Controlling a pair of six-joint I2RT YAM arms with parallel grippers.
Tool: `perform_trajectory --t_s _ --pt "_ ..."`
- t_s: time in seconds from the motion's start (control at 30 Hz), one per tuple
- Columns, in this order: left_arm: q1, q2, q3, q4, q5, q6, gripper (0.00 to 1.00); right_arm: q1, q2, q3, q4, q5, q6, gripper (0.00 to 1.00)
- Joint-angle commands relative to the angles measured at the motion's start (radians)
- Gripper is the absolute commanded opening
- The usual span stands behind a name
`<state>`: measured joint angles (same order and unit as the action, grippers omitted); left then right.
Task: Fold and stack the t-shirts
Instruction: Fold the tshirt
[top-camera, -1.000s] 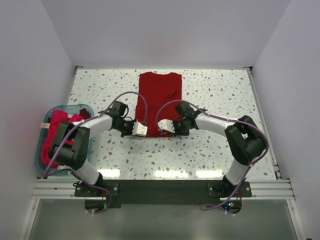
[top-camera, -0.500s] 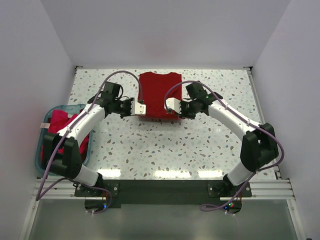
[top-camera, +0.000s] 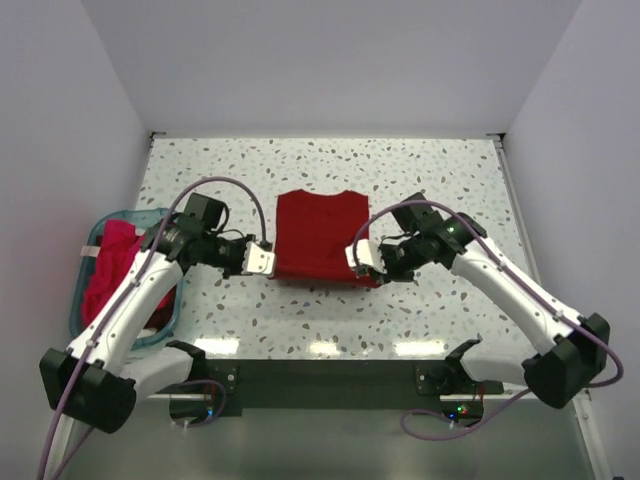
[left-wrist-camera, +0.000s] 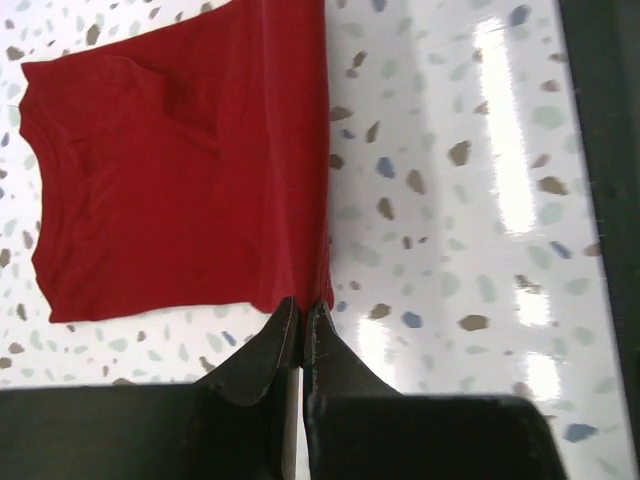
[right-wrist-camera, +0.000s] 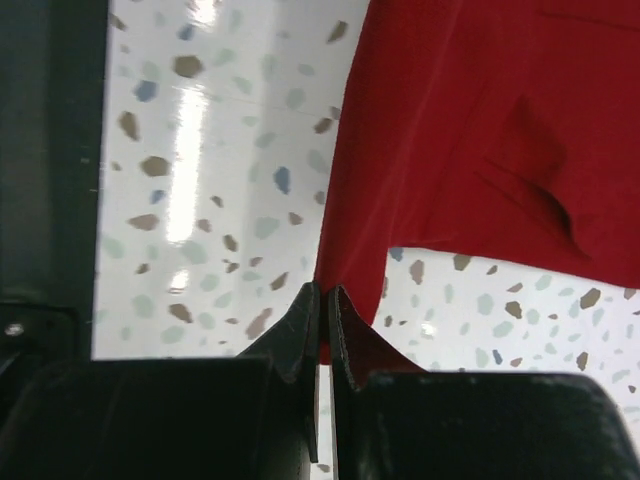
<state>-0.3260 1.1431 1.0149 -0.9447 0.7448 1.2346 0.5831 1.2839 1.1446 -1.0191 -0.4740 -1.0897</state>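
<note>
Pinching the crimson t-shirt (top-camera: 318, 238) at its 7 o'clock corner with the left gripper (top-camera: 262, 260), fingers pressed together on the hem; pinching the 5 o'clock corner likewise with the right gripper (top-camera: 360, 258); folded cloth spread at the middle of the speckled table (top-camera: 450, 170); at 9 o'clock of it, brighter pinkish-red t-shirts (top-camera: 108, 270) heaped in the teal basket (top-camera: 79, 298).

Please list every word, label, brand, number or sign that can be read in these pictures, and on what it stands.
None can be read.
The crimson t-shirt, the table and the teal basket show no text; the white strip on its rim is too small to tell.
</note>
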Motion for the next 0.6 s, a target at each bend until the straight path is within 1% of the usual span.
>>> perform_trajectory --t_s 0.0,0.1,0.2,0.23,0.33,0.37,0.4,0.47,0.5,0.57 --pt "0.001 -0.074 0.045 -0.239 0.093 0.019 0.00 0.001 -0.096 0.035 -0.200 -0.089 0.017 0.00" --pt "0.002 -0.080 0.112 -0.250 0.091 -0.040 0.00 -0.002 -0.075 0.095 -0.246 -0.086 0.037 0.00" --pt "0.004 -0.020 0.169 -0.207 0.067 -0.070 0.00 -0.028 -0.012 0.115 -0.253 -0.092 0.005 0.00" --pt "0.008 0.027 0.180 -0.200 0.059 -0.070 0.00 -0.034 0.009 0.121 -0.254 -0.089 -0.007 0.00" --pt "0.047 0.122 0.221 -0.163 0.079 -0.046 0.00 -0.078 0.106 0.190 -0.268 -0.101 -0.064 0.00" --pt "0.059 0.150 0.252 -0.160 0.090 -0.025 0.00 -0.094 0.162 0.243 -0.272 -0.107 -0.088 0.00" --pt "0.076 0.202 0.272 -0.164 0.094 -0.012 0.00 -0.117 0.190 0.269 -0.294 -0.109 -0.105 0.00" --pt "0.087 0.256 0.330 -0.178 0.103 0.031 0.00 -0.134 0.248 0.349 -0.317 -0.114 -0.142 0.00" --pt "0.100 0.304 0.349 -0.192 0.108 0.045 0.00 -0.144 0.299 0.374 -0.340 -0.117 -0.151 0.00" --pt "0.114 0.349 0.402 -0.195 0.116 0.069 0.00 -0.152 0.348 0.440 -0.361 -0.124 -0.182 0.00"
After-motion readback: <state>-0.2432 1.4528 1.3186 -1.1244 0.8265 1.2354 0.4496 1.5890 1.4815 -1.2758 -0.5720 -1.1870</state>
